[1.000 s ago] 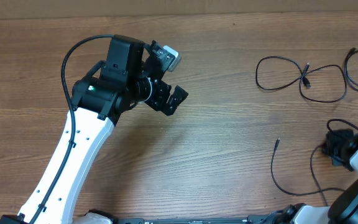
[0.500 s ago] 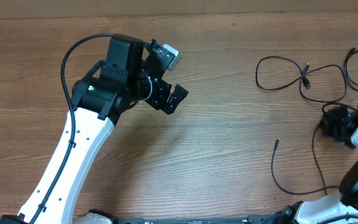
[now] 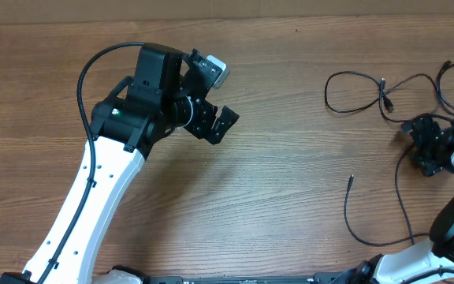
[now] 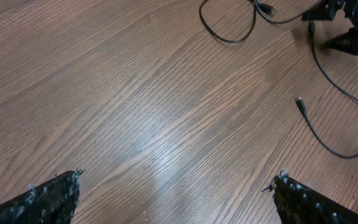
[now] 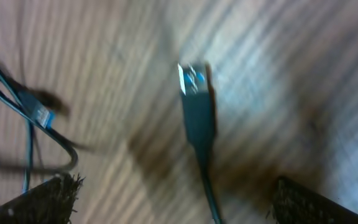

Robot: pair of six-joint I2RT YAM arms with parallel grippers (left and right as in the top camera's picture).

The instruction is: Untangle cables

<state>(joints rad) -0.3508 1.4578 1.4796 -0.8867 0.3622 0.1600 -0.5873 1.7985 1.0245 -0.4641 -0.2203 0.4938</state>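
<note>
Right gripper, jaws spread wide, hung over a silver-tipped plug lying on the table. Cables lay in loose strands around it. Well apart, left gripper stood spread, empty.

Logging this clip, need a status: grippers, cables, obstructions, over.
Left gripper open, empty. Right gripper open over a cable plug. Cables loose on table, unheld. Nothing in the way.

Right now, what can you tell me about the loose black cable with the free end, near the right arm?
The cable is a thin, black, flexible cord lying flat on the wooden table. Its free end carries a small plug. From there it curves in a loose U and runs up toward the right hand.
</note>
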